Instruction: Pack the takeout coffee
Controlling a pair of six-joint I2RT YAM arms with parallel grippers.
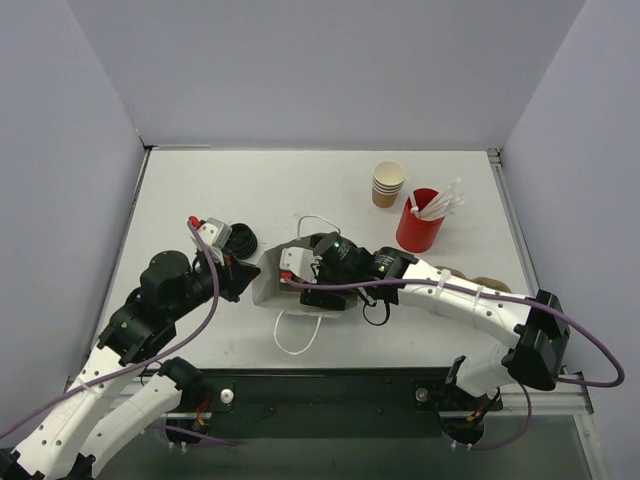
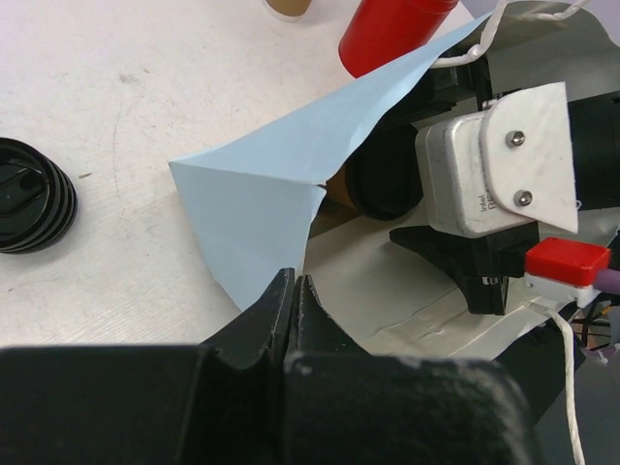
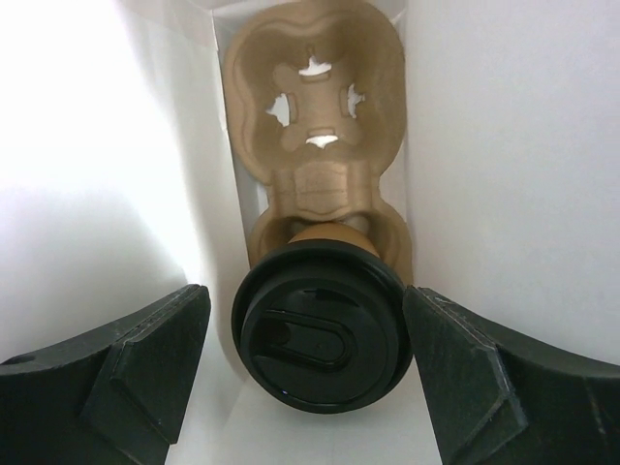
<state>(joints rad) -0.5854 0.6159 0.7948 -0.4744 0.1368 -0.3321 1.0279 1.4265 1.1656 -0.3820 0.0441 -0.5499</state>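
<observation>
Well, it all centres on the white paper bag (image 1: 268,285) in the middle of the table (image 1: 200,190), its mouth open toward the overhead camera and a string handle flopped out on each side. The left gripper (image 1: 243,278) is at the bag's left rim, and its wrist camera settles it: the two black fingers (image 2: 276,310) are pressed together, pinching the edge of the bag wall (image 2: 252,213) and holding that side out. The right gripper (image 1: 310,275) is down inside the mouth, so from above the cup is hidden beneath it. From the right wrist, though, there's the takeout coffee (image 3: 320,334), sitting in the near pocket of a brown pulp carrier (image 3: 310,107) at the bottom of the bag, round black lid facing straight at the lens, white bag walls (image 3: 504,145) on both sides. The right gripper (image 3: 306,300) is spread wide, one finger (image 3: 145,378) on each side of the lid; the left-hand one shows a clear gap, while the other sits right at the rim, and I cannot tell whether it touches. Out on the table, a stack of loose black lids (image 1: 240,238) lies just beyond the left gripper, and at the far right a red cup (image 1: 417,228) holding white sticks (image 1: 440,205) stands just beside a stack of brown paper cups (image 1: 388,185).
</observation>
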